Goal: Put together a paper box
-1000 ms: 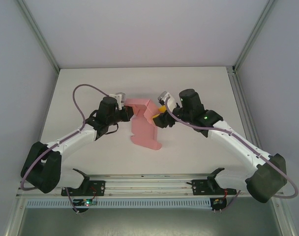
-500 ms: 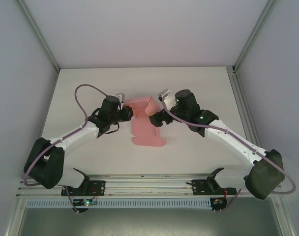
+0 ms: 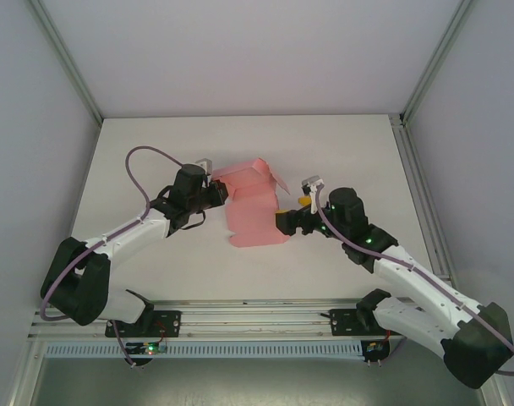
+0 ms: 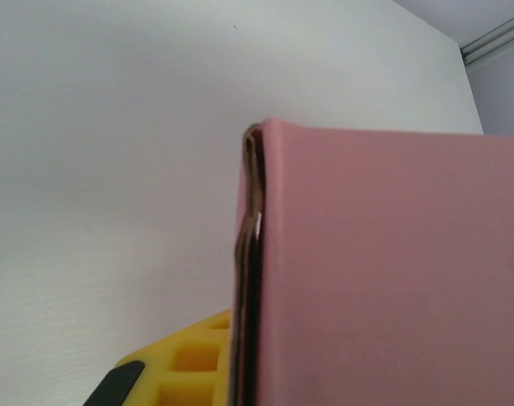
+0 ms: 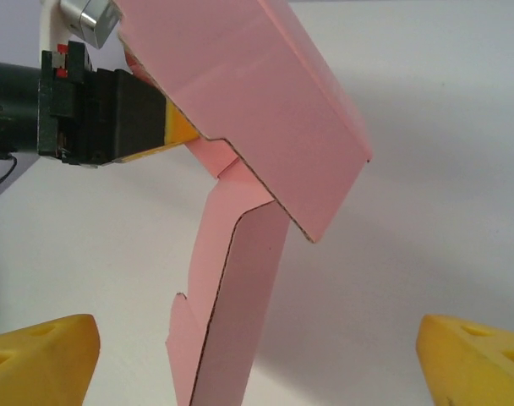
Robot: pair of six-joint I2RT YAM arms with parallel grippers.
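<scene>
Nearest the bases in the top view, the right gripper (image 3: 284,222) sits just off the 3 o'clock edge of the paper box (image 3: 255,216), its jaws spread wide. In its wrist view the two yellow fingertips (image 5: 39,351) stand far apart with nothing between them, and the card lies straight ahead, clear of both. The box is near the middle of the surface (image 3: 350,152), half folded, with its long axis running 6 to 12 o'clock. Its near panel lies flat, while the far part is raised and a flap opens out toward 2 o'clock. Farther on, the left gripper (image 3: 215,193) has its jaws clamped on the raised part's 9 o'clock edge. The free right jaws face 9 o'clock at the box, so they likely make the next fold against the left arm's hold.
</scene>
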